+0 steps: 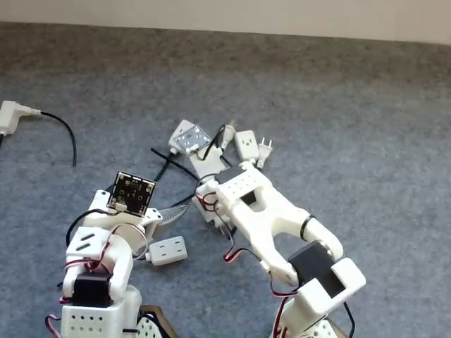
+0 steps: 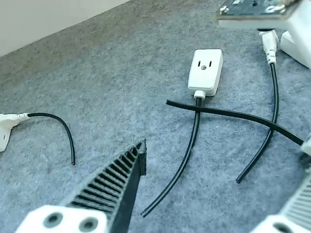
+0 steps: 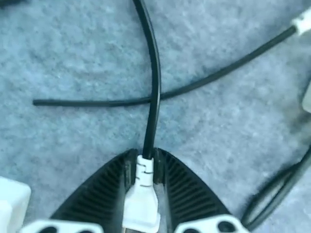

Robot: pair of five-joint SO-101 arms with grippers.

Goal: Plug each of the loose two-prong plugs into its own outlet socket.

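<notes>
My right gripper [image 3: 145,156] is shut on a white two-prong plug [image 3: 141,196], whose black cord [image 3: 154,82] runs away over the grey carpet. In the high view this arm [image 1: 254,204] lies low at the middle of the carpet. My left gripper [image 2: 223,160] is open and holds nothing, with one ribbed finger [image 2: 119,187] above the carpet. Ahead of it lies a white outlet socket [image 2: 206,69] with its own cord. Another outlet [image 1: 246,146] lies next to a loose plug [image 1: 264,149]. A third outlet [image 1: 168,250] lies beside the left arm. One plug [image 1: 10,114] lies far left.
Black cords [image 2: 233,114] cross on the carpet between the two arms. One of the white outlet sockets lies behind them. The left arm's camera board [image 1: 132,191] stands above its wrist. The carpet's far side and right side are open.
</notes>
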